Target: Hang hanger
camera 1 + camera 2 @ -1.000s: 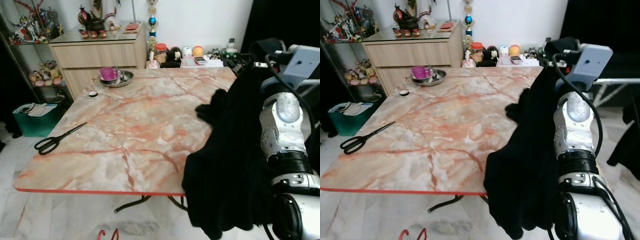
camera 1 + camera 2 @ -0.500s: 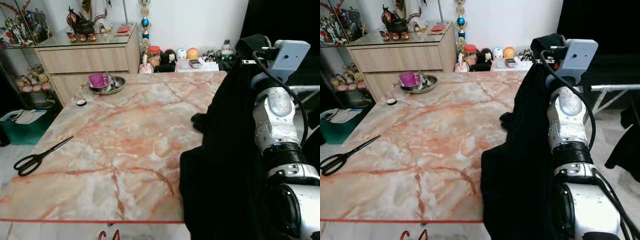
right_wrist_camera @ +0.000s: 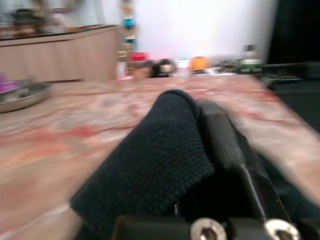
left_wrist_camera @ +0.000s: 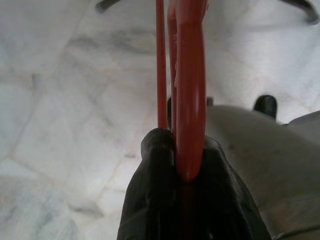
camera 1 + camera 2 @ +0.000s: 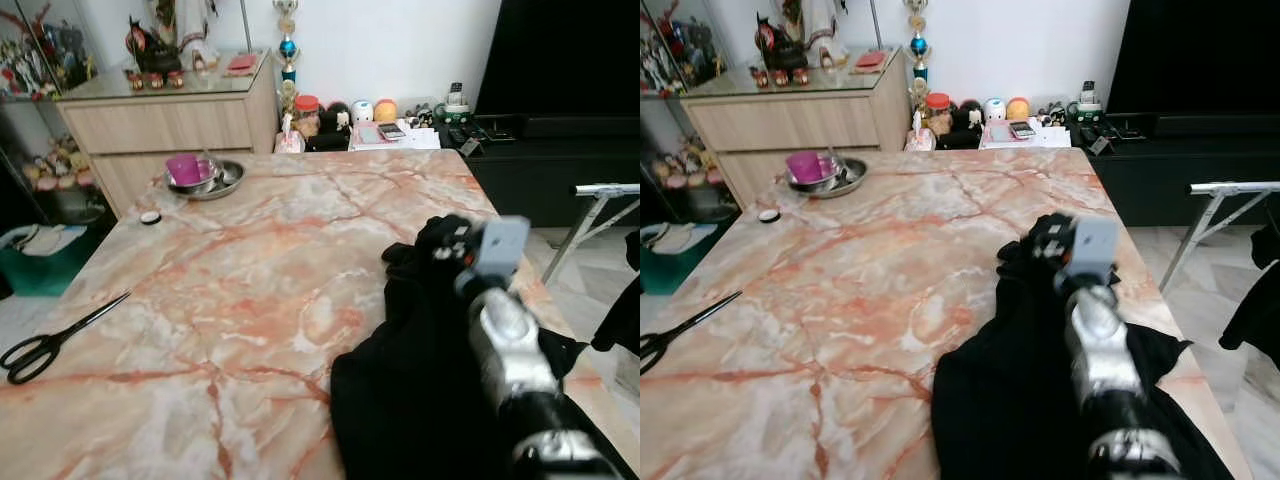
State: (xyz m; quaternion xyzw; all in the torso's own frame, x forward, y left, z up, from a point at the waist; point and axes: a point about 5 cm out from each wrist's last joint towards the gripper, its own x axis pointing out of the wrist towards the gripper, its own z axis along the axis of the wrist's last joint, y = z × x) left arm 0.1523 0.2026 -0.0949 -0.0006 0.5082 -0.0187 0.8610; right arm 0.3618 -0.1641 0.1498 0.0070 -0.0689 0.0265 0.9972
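Two grippers at work. Right gripper (image 5: 447,243) sits right of centre in the left eye view, over the tabletop (image 5: 250,290), fingers (image 3: 225,140) clamped on a fold of black garment (image 5: 420,400). Garment is heaped on the tabletop's lower right and runs off the bottom edge of the frame. Left gripper (image 4: 180,165): fingers together, pinching a red hanger (image 4: 187,85) above pale marble floor (image 4: 60,100); the hanger runs from centre to the top edge of the left wrist view. Scissors (image 5: 50,340) lie at the left edge of the left eye view, well apart from the garment. Metal dish (image 5: 205,180) with a purple cup (image 5: 183,168) stands upper left. Drying rack (image 5: 600,200) at right edge, beside the tabletop.
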